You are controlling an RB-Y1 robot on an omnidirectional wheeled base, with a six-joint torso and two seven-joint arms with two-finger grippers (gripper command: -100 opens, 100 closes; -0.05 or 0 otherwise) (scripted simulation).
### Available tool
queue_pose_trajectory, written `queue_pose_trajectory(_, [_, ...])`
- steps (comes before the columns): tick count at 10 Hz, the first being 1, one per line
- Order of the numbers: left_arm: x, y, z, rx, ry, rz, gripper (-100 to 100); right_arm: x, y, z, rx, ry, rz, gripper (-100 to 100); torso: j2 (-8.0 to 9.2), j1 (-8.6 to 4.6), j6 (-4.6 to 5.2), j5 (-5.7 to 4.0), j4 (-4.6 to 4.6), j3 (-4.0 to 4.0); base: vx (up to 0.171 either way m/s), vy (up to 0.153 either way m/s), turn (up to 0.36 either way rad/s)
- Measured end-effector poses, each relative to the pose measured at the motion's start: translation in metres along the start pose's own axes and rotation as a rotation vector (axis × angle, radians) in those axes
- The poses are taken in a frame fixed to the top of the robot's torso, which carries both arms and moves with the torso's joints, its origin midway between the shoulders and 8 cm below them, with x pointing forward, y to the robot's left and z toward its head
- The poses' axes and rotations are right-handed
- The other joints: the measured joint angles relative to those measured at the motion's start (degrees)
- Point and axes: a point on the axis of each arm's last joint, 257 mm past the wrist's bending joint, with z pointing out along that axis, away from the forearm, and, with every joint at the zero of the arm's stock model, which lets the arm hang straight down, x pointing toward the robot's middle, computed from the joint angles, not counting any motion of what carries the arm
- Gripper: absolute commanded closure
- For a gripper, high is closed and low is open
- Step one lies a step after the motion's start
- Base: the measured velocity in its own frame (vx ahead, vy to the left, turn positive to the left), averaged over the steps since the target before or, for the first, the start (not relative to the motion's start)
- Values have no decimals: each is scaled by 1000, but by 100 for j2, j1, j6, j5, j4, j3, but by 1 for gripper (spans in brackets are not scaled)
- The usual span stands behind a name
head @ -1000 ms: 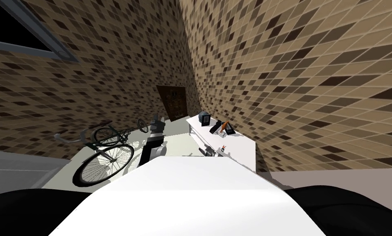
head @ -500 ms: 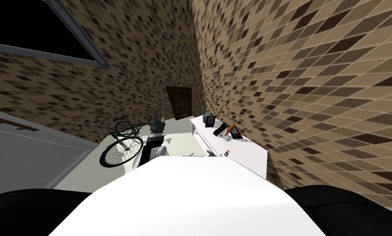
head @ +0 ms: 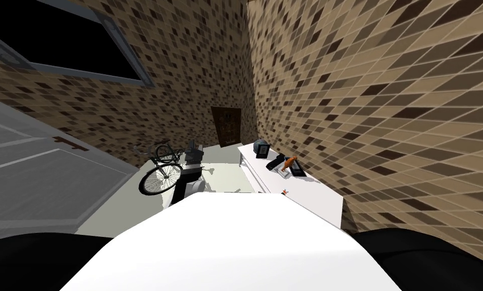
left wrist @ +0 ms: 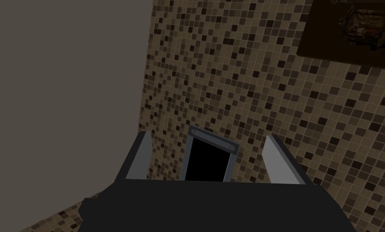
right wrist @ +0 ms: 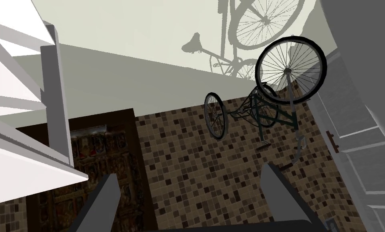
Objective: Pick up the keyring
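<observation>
The keyring lay on the near end of the white table, a tiny red-and-dark speck too small to read in detail, and neither gripper touched it. Farther along the same tabletop, toward the table's far end, an orange object sat among a couple of flat black items, and past those a small framed picture stood next to a dark round thing. The table ran along the tiled wall. Beyond the table's far end a dark carved panel stood against the end wall. Across the pale floor from the table, a bicycle stood by the opposite wall, and a grey door lay nearer than it on that same side. The left gripper was raised over the floor, well apart from the table's front edge, its two fingers spread wide with nothing between them. The right gripper was close beside the table's white front edge, looking along it toward the carved panel and the bicycle; its fingers also stood apart and held nothing.
</observation>
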Motion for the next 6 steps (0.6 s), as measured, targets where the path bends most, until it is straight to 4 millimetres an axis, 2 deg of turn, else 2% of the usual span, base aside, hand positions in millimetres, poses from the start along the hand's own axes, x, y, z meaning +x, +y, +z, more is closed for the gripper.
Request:
queue_pose_trajectory(1, [0,0,0,0,0,0,0,25,3,-9,3,51,-23,-100,0,-1,-1,-1,0,0,16,-21,143])
queue_pose_trajectory(2, [0,0,0,0,0,0,0,37,0,-12,4,82,-57,-100,-1,-2,1,-1,0,-1,18,-16,298])
queue_pose_trajectory(4, [0,0,0,0,0,0,0,65,-9,-26,9,160,-111,-100,-3,-2,4,-1,-1,-2,22,-21,169])
queue_pose_trajectory(5, [0,0,0,0,0,0,0,86,-14,-32,9,208,-143,-100,-5,-2,-2,-1,-1,-3,19,-22,133])
queue_pose_trajectory(6, [0,0,0,0,0,0,0,98,-16,-39,8,238,-171,-100,-3,-1,3,-1,-1,-2,10,-12,-17])
